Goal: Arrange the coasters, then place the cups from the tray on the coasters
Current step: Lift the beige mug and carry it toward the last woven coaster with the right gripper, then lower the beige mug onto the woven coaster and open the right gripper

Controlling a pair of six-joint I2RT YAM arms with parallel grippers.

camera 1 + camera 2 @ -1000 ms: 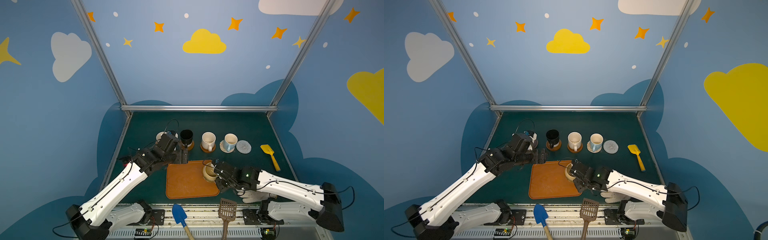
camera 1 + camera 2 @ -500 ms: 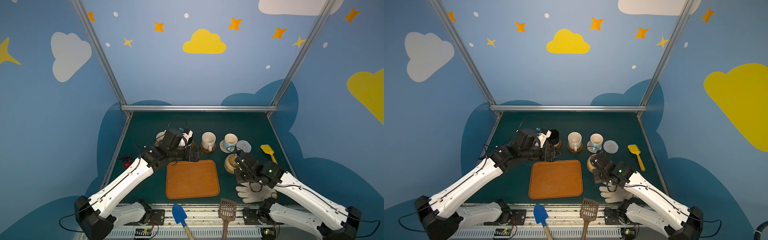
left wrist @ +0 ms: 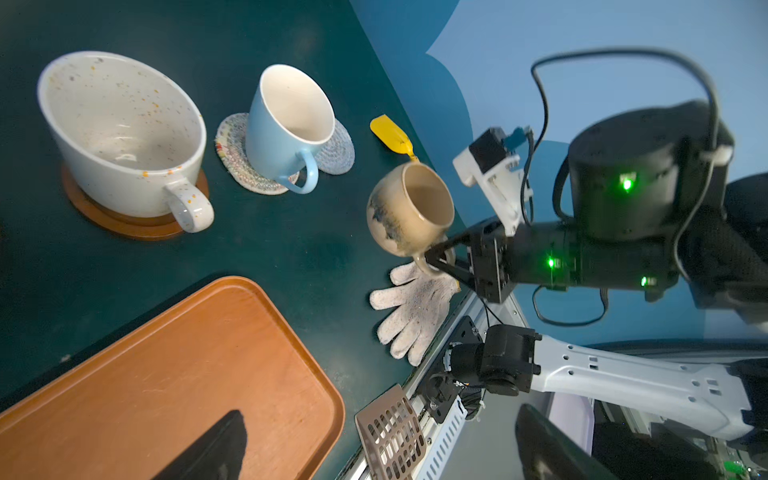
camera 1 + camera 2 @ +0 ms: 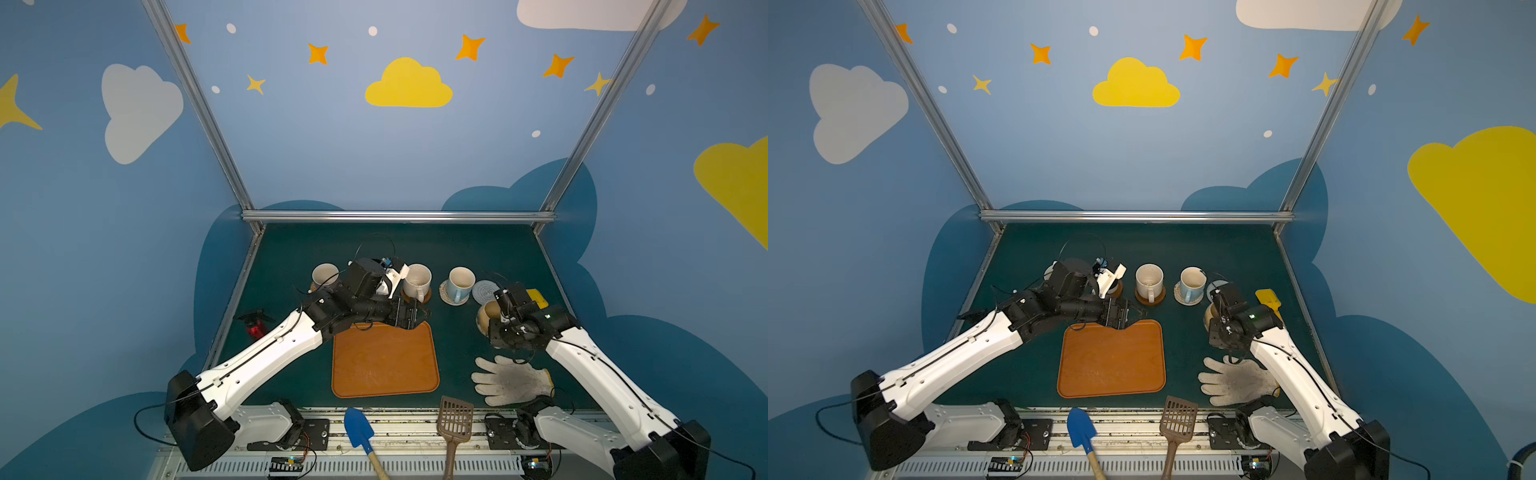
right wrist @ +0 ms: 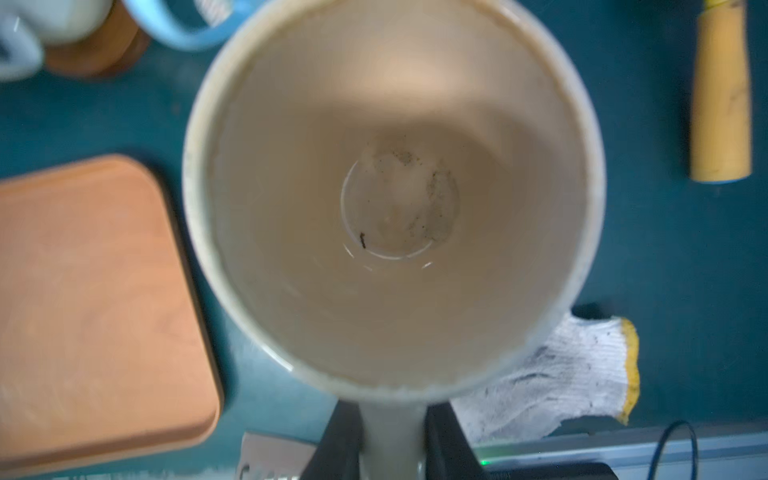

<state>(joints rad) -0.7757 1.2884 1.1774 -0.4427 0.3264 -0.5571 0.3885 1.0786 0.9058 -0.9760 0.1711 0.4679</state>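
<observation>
With the tray [image 4: 384, 359] bare and well off to the side of the right gripper [image 3: 442, 259], the last placement is in hand. Its jaws pinch the tan mug [image 3: 409, 210] by the handle, aloft just short of the grey-white coaster [image 4: 485, 291], which lies beyond it. Next: carry forward, centre, lower. The left gripper [image 4: 417, 316] hangs spread and empty.
</observation>
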